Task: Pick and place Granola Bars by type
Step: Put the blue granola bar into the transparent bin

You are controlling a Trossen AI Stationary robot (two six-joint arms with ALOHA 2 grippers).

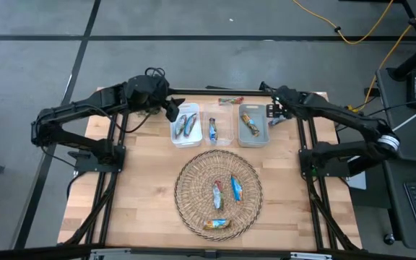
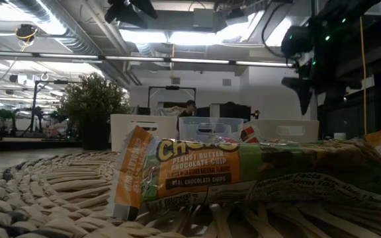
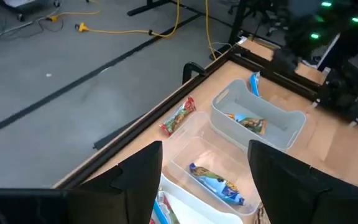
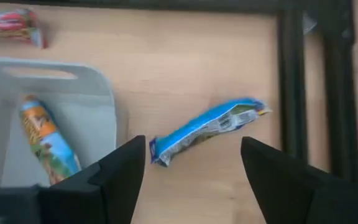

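Three granola bars lie flat on the round wicker tray [image 1: 193,173]: two blue ones [image 1: 236,188] and an orange-green one [image 1: 219,224] [image 2: 243,175]. More bars lie in the three bins at the far edge: the left bin [image 1: 185,124], the middle bin with a blue bar [image 3: 219,183], and the right bin with an orange bar [image 4: 48,143]. A blue bar [image 4: 207,129] lies on the table right of the bins. My right gripper [image 4: 194,168] hangs open above it. My left gripper [image 3: 207,186] stands open above the left bin's far corner [image 1: 172,110].
A red-green bar [image 1: 231,100] [image 3: 179,116] lies on the table behind the bins, near the far edge. A black frame rail [image 4: 297,81] runs close beside the loose blue bar. Bare wood lies left and right of the tray.
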